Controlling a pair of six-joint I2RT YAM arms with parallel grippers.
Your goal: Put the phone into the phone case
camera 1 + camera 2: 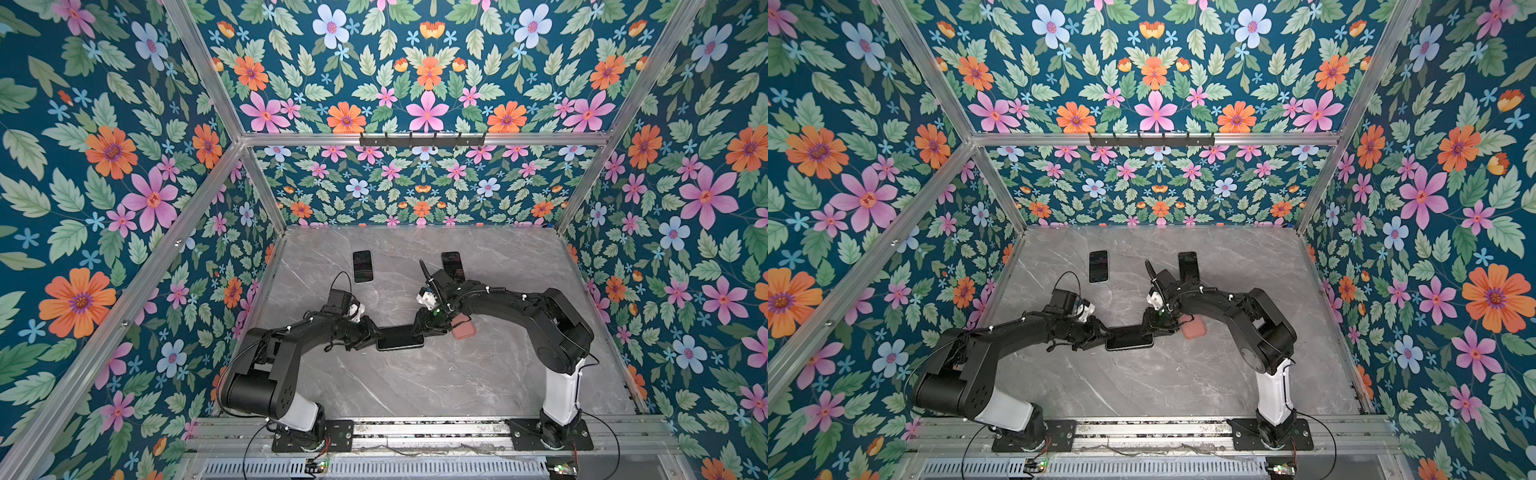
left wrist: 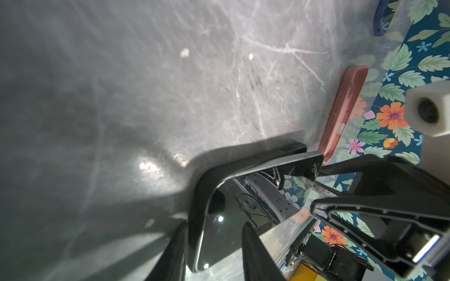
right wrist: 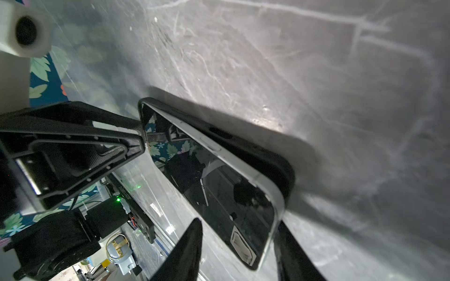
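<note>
At the left of centre in both top views, your left gripper reaches the left end of the phone. A spare phone lies higher in the frame. In the left wrist view the fingers stand part-spread on either side of the phone's end. You cannot tell whether they press.

The phone lies flat mid-frame on the marble table. It rests in the black phone case, with its silver side showing above the rim.

Your right gripper meets the phone's right end. Its fingers straddle that end too, and they are not gripping. Above it a second spare phone is partly hidden by the arm. Just right lies a pink case, partly under that arm.
</note>
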